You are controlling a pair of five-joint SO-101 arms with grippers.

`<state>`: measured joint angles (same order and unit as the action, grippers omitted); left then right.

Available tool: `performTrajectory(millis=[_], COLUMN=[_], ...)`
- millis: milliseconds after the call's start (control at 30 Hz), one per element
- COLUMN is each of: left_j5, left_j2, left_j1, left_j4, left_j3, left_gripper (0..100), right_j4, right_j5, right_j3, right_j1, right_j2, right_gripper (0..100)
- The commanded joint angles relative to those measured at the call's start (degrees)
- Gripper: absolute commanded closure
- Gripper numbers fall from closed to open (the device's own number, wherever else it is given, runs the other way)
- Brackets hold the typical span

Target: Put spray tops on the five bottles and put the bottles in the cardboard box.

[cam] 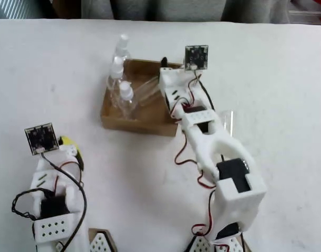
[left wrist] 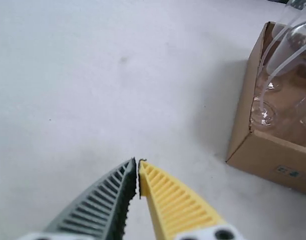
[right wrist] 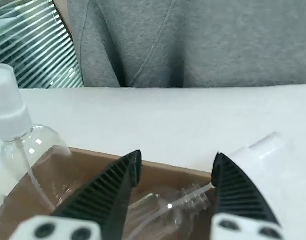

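The cardboard box [cam: 136, 126] sits mid-table. Three clear bottles with white spray tops stand along one side of it [cam: 116, 71], and another bottle [cam: 147, 89] lies tilted inside. My right gripper [right wrist: 175, 167] hangs open over the box [right wrist: 168, 172], its black fingers straddling the lying bottle [right wrist: 193, 197]. That bottle's white spray top [right wrist: 263, 150] shows just beyond one finger. A standing bottle [right wrist: 10, 130] is at the side. My left gripper [left wrist: 137, 172] is shut and empty, low over bare table, well short of the box [left wrist: 273, 155].
A clear plastic piece [cam: 227, 119] lies on the table beside the right arm. The left arm [cam: 52, 194] sits near the front edge. White table stretches open to the left of the box and on its far side.
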<state>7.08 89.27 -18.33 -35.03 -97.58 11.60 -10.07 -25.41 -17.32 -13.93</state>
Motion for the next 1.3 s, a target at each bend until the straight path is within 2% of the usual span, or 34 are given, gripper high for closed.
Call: performTrajectory(millis=[0, 300, 433, 567, 767, 967, 1267], left_j5=[0.2, 0.1, 0.1, 0.1, 0.1, 0.1, 0.1], left_j2=[1.1, 1.1, 1.1, 1.1, 1.1, 1.1, 1.1], left_j1=[0.8, 0.8, 0.8, 0.8, 0.8, 0.8, 0.8], left_j4=[-0.6, -0.6, -0.6, -0.6, -0.6, -0.6, -0.6], left_j3=[0.4, 0.4, 0.4, 0.4, 0.4, 0.4, 0.4], left_gripper=[97, 97, 97, 97, 97, 97, 97], right_j4=[-8.5, -26.9, -33.9, -39.8, -40.9, -42.3, -40.1], right_j5=[-3.7, -8.4, -13.2, -14.2, -17.8, -21.2, -31.0], right_j3=[5.2, 8.2, 8.3, 8.3, 8.3, 8.4, 8.2], right_j1=[1.4, 0.7, -1.6, -5.2, -7.0, -8.0, -8.4], right_j2=[6.1, 13.9, 17.0, 18.6, 17.9, 16.0, 15.4], right_gripper=[80.0, 80.0, 80.0, 80.0, 79.6, 71.8, 74.1])
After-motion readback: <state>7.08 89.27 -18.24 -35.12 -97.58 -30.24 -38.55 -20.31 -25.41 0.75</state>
